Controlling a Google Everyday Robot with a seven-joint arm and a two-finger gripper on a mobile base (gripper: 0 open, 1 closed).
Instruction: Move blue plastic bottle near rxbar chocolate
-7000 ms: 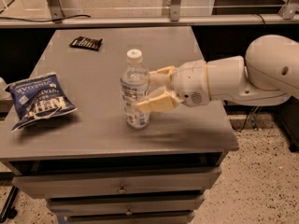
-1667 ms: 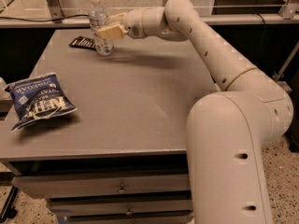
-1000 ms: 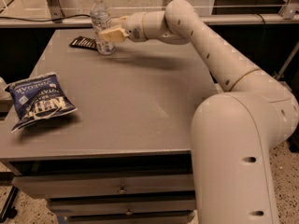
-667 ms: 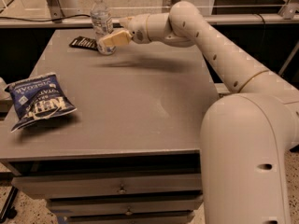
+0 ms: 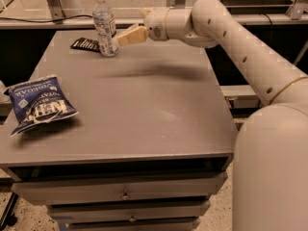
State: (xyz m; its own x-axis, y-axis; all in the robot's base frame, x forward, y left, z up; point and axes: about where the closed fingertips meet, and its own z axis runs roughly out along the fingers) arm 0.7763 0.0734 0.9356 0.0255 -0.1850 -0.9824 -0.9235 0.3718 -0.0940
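Nearest to us, under the table's front edge, run the drawers (image 5: 125, 194), and the robot's bulky arm fills the 4 o'clock corner of the view. On the grey table (image 5: 144, 109), at about 8 o'clock from its middle, lies a crinkled blue chip bag (image 5: 38, 105), well apart from everything that matters here. Further back, at roughly 12 o'clock, the gripper (image 5: 131, 27) hangs above the tabletop with its fingers spread and nothing between them. Its nearer fingertip points at the bottle's lower half from the 3 o'clock side, and we cannot tell whether it touches the plastic or sits just beside it. The blue plastic bottle (image 5: 105, 25) stands upright on its own base at about 11 o'clock, near the far left corner. Just beside its foot, toward 9 o'clock, lies the rxbar chocolate (image 5: 85, 44), flat in its dark wrapper and partly hidden behind the bottle. We judge the placing to be done, with bottle and bar as good as touching, so the step in hand is the letting go. The next move calls for drawing the gripper straight back toward 3 o'clock, slowly and level. A tall, light bottle tips easily if that near finger drags against it.
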